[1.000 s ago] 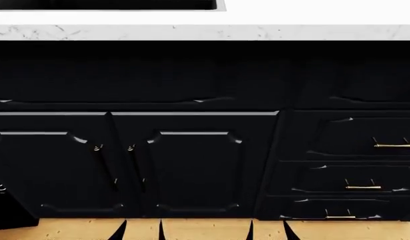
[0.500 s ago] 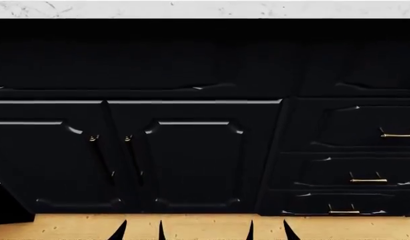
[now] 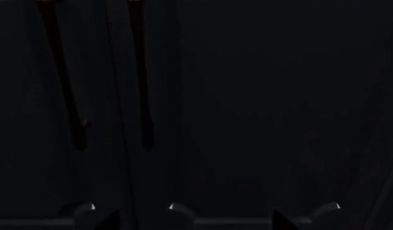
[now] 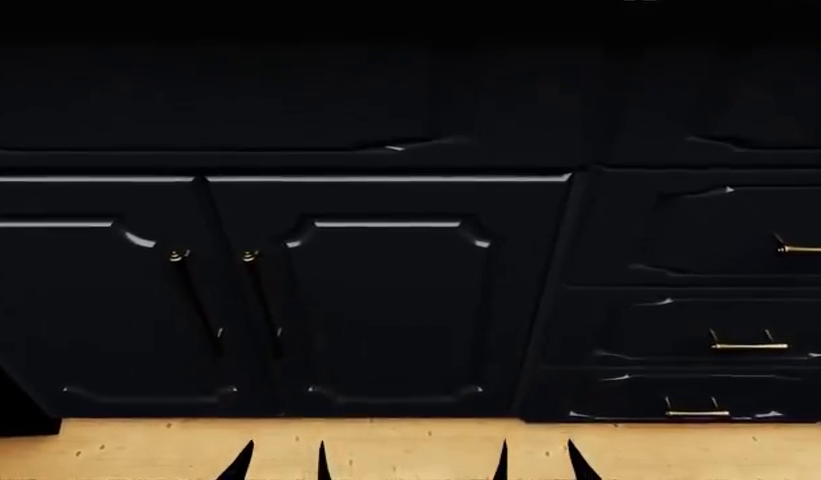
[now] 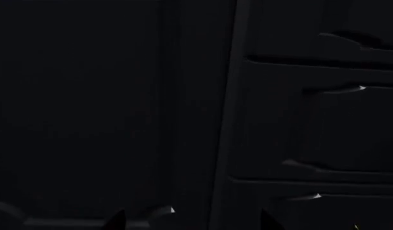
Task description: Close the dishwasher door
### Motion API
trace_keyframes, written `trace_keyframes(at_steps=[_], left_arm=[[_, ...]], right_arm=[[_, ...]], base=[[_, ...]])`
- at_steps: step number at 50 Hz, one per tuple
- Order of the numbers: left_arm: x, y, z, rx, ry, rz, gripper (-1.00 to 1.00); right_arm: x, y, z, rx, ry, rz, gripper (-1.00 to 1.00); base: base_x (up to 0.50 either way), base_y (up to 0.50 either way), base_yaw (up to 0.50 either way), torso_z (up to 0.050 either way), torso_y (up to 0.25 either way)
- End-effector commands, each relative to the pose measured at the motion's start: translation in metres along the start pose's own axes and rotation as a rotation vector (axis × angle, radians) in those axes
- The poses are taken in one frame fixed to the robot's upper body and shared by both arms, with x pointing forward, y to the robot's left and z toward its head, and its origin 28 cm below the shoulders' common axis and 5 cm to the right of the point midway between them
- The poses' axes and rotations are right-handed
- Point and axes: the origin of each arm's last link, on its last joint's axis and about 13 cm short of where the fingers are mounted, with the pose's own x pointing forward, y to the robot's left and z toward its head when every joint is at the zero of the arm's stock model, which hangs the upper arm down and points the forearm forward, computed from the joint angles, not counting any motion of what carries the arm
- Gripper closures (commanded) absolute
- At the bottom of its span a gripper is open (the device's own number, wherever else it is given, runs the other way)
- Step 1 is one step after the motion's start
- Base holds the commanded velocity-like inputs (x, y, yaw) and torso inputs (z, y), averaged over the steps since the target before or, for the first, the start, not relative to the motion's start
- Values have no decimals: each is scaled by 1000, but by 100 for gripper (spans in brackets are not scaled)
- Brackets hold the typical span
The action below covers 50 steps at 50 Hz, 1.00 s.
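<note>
Black fingertips of the left gripper [image 4: 279, 462] and the right gripper [image 4: 537, 462] poke up nearest the camera, each pair spread apart with nothing between them, over a strip of pale wooden floor [image 4: 410, 448]. Beyond the left jaws stand two framed cabinet doors [image 4: 383, 300] with slim bar handles [image 4: 263, 300] meeting ahead of them. Beyond and outward of the right jaws is a stack of drawers [image 4: 710, 300] with brass handles [image 4: 749, 345]. Far outward of the left jaws, a dark sliver at the frame edge may be the dishwasher door [image 4: 7, 405]; I cannot tell for sure.
</note>
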Motion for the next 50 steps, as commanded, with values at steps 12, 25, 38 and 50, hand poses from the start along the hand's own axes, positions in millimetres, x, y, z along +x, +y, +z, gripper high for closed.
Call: trace_keyframes(at_steps=[12,25,38,50], left_arm=[[0,0,0,0,0,0,-100],[0,0,0,0,0,0,-100],[0,0,0,0,0,0,-100],[0,0,0,0,0,0,-100]], right_arm=[[0,0,0,1,0,-1,-100],[0,0,0,1,1,-1,-100],[0,0,0,-1,1,-2,-100],[0,0,0,0,2,-3,-100]], base=[[0,0,0,-50,0],[0,0,0,-50,0],[0,0,0,-50,0],[0,0,0,-50,0]])
